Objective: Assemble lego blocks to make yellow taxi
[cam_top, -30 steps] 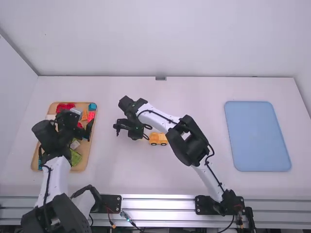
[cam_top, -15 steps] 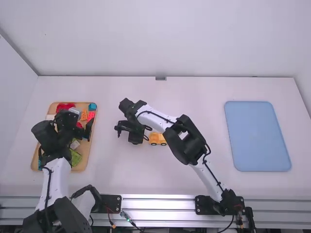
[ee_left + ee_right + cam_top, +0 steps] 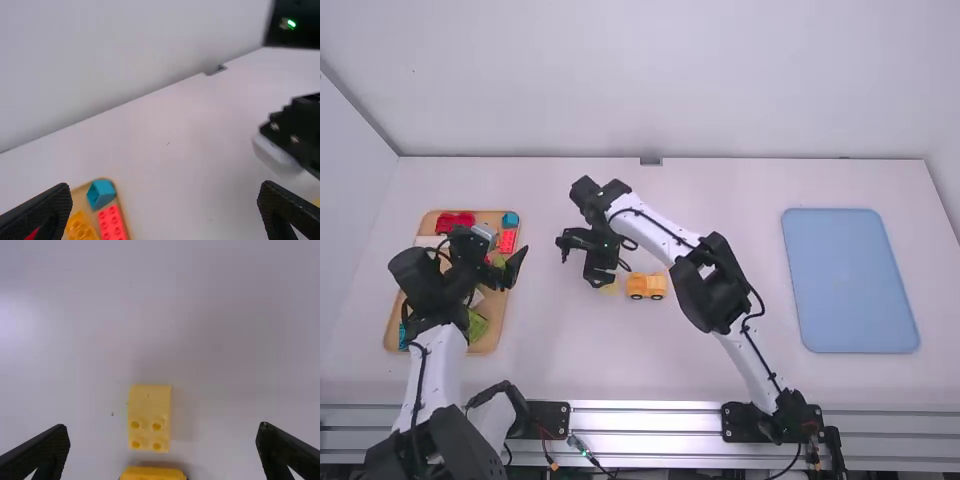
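The taxi build is seen near the centre of the frame in the high view: a yellow vehicle (image 3: pixel 647 285) is stood upright on the bench (image 3: pixel 720 220), its dark wheels turned toward the lower edge of the frame. Just beside it, to its left, a pale yellow block (image 3: pixel 149 415) is laid on the bench, partly covered by the right arm in the high view; four studs are shown at one end, the rest of its upper face being smooth. The right hand (image 3: pixel 582 270) is held near this block, its fingers spread wide with nothing gripped. The left hand (image 3: pixel 502 254) is held over the wooden tray (image 3: pixel 492 337) at the left of the frame, its fingers likewise parted and empty. In the tray are contained red blocks (image 3: pixel 455 221), a blue block (image 3: pixel 510 219), a pinkish-red studded block (image 3: pixel 508 240), an orange studded block (image 3: pixel 80 226) and a green piece (image 3: pixel 477 325). A light blue mat (image 3: pixel 850 280) is laid flat at the right of the frame.
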